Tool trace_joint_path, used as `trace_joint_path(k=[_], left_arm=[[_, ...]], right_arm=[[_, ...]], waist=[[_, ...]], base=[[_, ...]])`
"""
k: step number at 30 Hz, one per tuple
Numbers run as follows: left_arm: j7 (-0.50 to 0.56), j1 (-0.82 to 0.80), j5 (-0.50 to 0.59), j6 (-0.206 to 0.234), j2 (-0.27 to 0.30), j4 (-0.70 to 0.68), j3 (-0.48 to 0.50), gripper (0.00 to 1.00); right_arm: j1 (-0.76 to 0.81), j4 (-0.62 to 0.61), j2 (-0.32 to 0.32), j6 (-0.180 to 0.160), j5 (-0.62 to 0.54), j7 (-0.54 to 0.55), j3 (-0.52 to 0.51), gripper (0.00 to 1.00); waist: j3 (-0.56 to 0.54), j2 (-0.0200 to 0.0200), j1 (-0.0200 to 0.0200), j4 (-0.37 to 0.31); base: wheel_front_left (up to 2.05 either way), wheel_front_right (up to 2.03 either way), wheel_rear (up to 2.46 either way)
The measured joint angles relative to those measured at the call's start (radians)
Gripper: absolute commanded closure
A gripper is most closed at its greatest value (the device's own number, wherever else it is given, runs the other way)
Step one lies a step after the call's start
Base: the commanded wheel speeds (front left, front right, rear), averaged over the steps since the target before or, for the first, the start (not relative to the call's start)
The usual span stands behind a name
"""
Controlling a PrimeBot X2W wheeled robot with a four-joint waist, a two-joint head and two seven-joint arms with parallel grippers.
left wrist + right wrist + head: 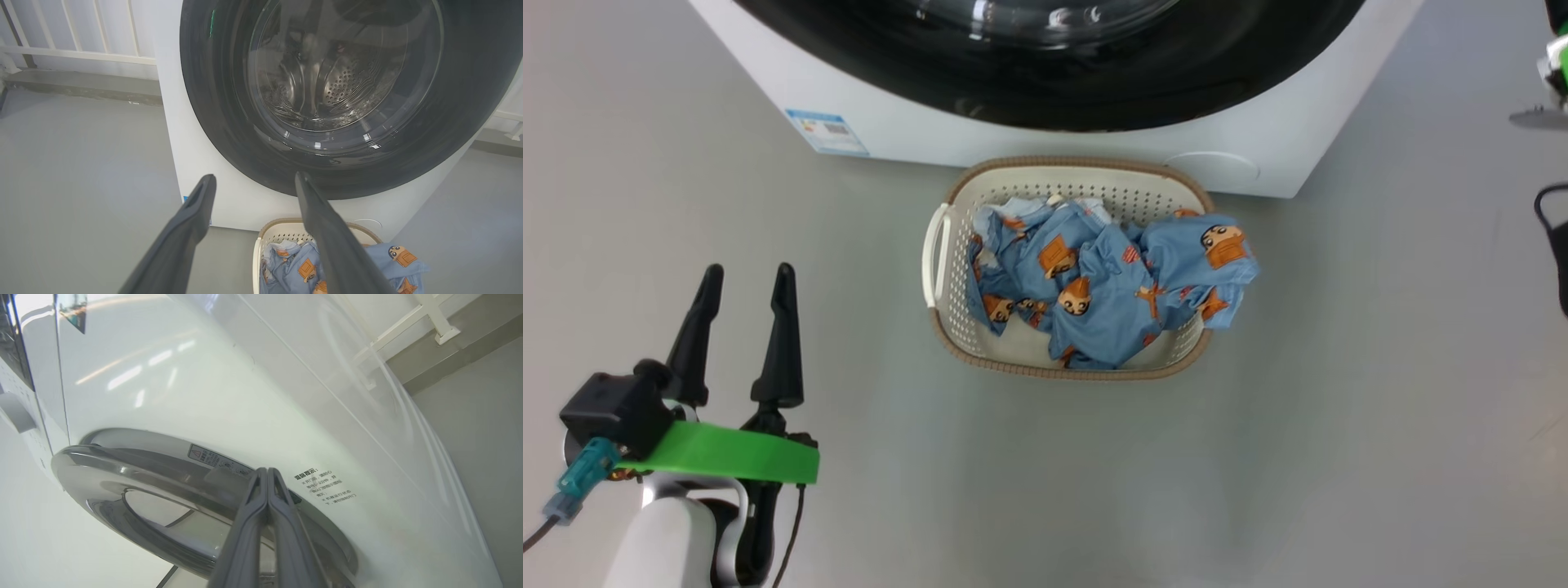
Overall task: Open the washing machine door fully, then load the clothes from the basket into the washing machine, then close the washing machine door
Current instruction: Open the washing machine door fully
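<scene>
Washing machine door (122,473) edge at right gripper (267,470) tips; fingers together.

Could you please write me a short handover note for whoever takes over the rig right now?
Left claw: open and empty, over the floor, to the left of the basket.
Right claw: shut, holding nothing, tips at the edge of the door on the washing machine front.
Things: the door looks slightly open. The clothes are in the basket, one piece draped over its right rim. The basket sits on the floor before the machine.
Done: nothing yet.
Left: open the door fully, load the clothes, close the door.
</scene>
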Motion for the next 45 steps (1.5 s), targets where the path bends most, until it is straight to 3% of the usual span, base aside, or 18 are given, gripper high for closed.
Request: trace_joint_path(k=[11, 28, 45], left_arm=[[0.000, -0.024, -0.010, 0.000, -0.019, 0.006, -0.003, 0.00], [0.000, -0.036, -0.014, 0.000, -0.029, 0.022, -0.003, 0.00], [0.000, -0.037, -0.016, 0.000, -0.039, 0.040, 0.001, 0.00]], right_arm=[[-0.118, 0.039, -0.028, 0.000, 0.095, 0.107, 0.064, 1.00], [-0.242, 0.140, -0.072, 0.000, 0.213, 0.305, 0.077, 1.00], [-0.277, 0.199, -0.061, 0.000, 0.224, 0.403, 0.127, 1.00]], waist=[[0.057, 0.0000, -0.0001, 0.048], [0.076, 0.0000, 0.0000, 0.080], [0.058, 0.0000, 0.0000, 0.084]], base=[[0.00, 0.00, 0.00], [0.00, 0.00, 0.00], [0.00, 0.00, 0.00]])
